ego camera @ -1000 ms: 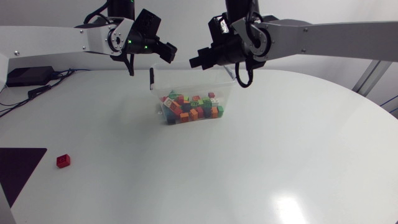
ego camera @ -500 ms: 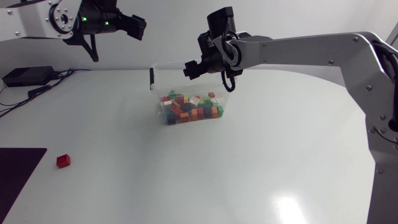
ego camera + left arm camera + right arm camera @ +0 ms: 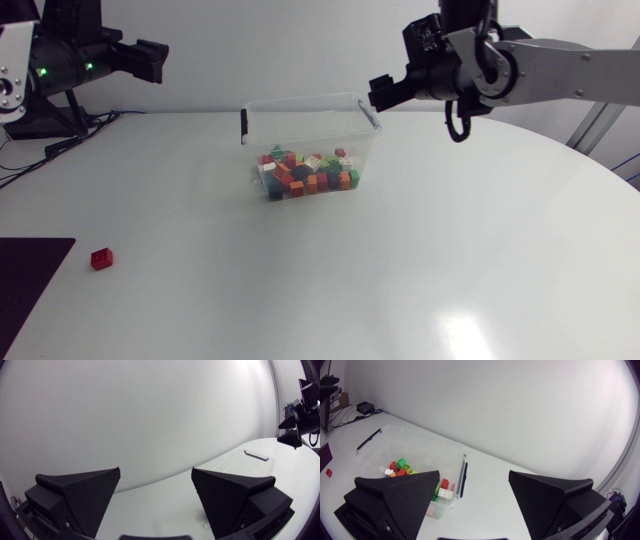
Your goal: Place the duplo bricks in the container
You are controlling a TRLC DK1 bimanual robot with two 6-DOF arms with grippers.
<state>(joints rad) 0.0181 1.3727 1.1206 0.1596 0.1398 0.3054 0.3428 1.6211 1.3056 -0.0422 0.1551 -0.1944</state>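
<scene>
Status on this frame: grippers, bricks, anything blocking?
Grippers: left gripper open, right gripper open, both empty. Most bricks piled in container; one red brick lies outside, apart. Nothing blocking it.

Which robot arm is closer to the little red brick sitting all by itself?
Left. The left gripper hangs up behind the red brick; the right gripper is much farther, beyond the container.

Lab, white table (image 3: 420,270), left arm (image 3: 70,60), right arm (image 3: 590,75)
</scene>
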